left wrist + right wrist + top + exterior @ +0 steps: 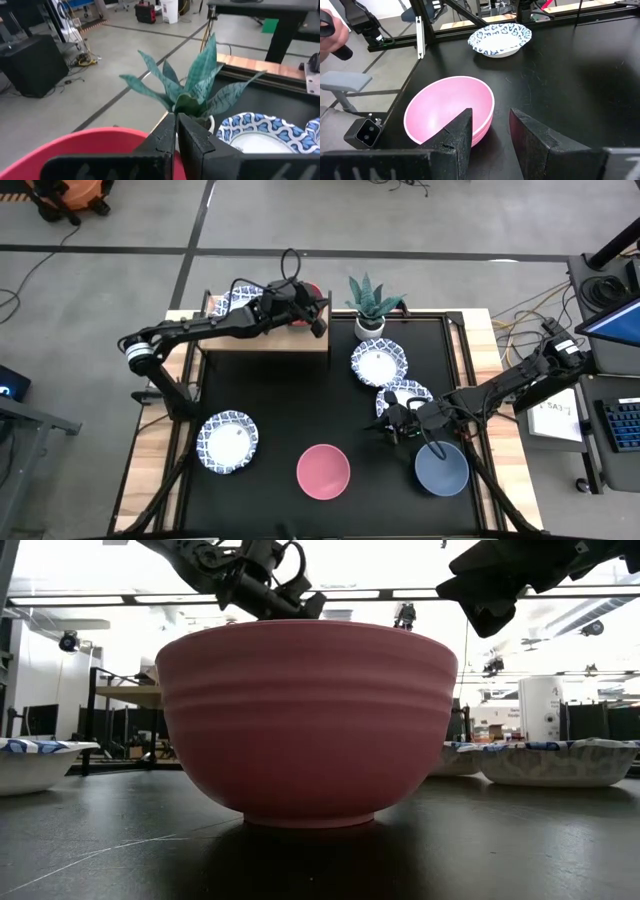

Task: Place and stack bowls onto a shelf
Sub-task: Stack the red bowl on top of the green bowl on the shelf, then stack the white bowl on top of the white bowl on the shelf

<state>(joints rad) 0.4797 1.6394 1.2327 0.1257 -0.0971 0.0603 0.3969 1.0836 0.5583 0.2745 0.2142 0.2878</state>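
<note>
Claw of the left arm (318,320) sits pinched shut over the shelf (265,338) by a red bowl (312,292), while the right claw (395,423) gapes empty above the table (300,395), where the pink bowl (323,471) and others wait.

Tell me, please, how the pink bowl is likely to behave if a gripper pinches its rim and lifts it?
The pink bowl looks rigid, so it should hold its shape when pinched. Its deep wall over a narrower foot suggests it may tilt when lifted by one side. The smooth, slightly glossy inside could let the fingers slip.
</note>
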